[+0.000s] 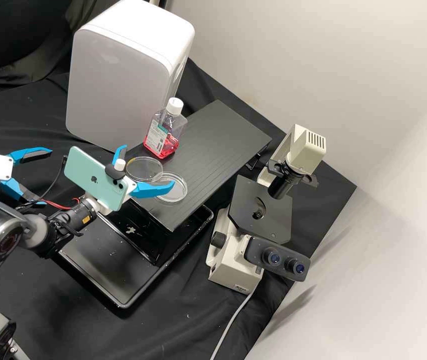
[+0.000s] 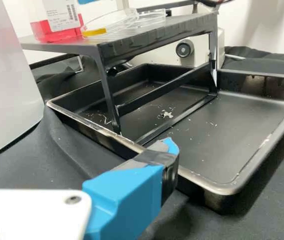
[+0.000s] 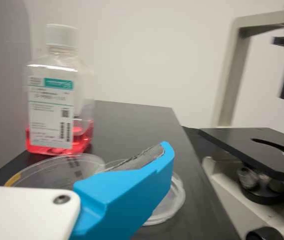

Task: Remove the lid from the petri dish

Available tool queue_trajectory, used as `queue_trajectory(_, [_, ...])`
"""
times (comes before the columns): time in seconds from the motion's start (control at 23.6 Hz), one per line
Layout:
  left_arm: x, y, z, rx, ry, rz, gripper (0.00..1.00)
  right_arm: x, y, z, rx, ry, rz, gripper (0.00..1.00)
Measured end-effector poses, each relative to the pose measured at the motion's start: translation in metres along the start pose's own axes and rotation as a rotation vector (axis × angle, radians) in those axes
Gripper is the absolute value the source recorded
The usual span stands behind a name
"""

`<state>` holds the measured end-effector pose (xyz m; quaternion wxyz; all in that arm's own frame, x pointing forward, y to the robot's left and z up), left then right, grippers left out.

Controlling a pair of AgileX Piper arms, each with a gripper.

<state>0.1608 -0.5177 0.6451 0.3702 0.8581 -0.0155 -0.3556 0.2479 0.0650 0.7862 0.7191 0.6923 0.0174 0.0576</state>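
Right wrist view puts you close on it: your right gripper is over the black platform with its jaws spread wide. One blue finger lies across the second disc, and the yellow-marked disc sits in the gap between the fingers. I can't tell whether either finger touches a rim.

So the petri dish is up on the platform as two clear round pieces with their edges overlapping. I can't tell you which one is the lid.

In the high view your left gripper hangs low beside the black tray. Its jaws are wide apart with nothing in them.

Now the labels. A bottle with red liquid and a white cap stands on the platform just behind the discs. Its white label has a teal band and a dark code block, but the print is too small to read. The yellow mark sits at the disc's edge, and I can't make out any writing on it.

A mint-green phone rides on your right wrist, with a small dark logo on its back. The platform stands on legs in the tray. A white box is behind it and a microscope is to its right. The lettering low on the microscope's base is unreadable.
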Motion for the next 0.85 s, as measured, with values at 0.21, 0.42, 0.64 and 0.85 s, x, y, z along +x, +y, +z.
queue_trajectory(0.21, [-0.003, 0.0028, 0.0, 0.011, 0.024, 0.014, 1.0, -0.018, 0.011, 0.001, 0.034, -0.043, 0.061, 1.0])
queue_trajectory(0.42, [-0.007, 0.0076, 0.001, 0.025, 0.021, 0.035, 1.0, -0.025, 0.008, 0.002, 0.029, -0.04, 0.048, 1.0])
queue_trajectory(0.64, [-0.014, 0.0101, 0.0, 0.025, 0.015, 0.045, 1.0, -0.029, 0.006, 0.005, 0.023, -0.05, 0.034, 1.0])
queue_trajectory(0.85, [-0.014, 0.0104, 0.0, 0.024, 0.015, 0.047, 1.0, -0.034, 0.005, 0.008, 0.02, -0.056, 0.022, 1.0])
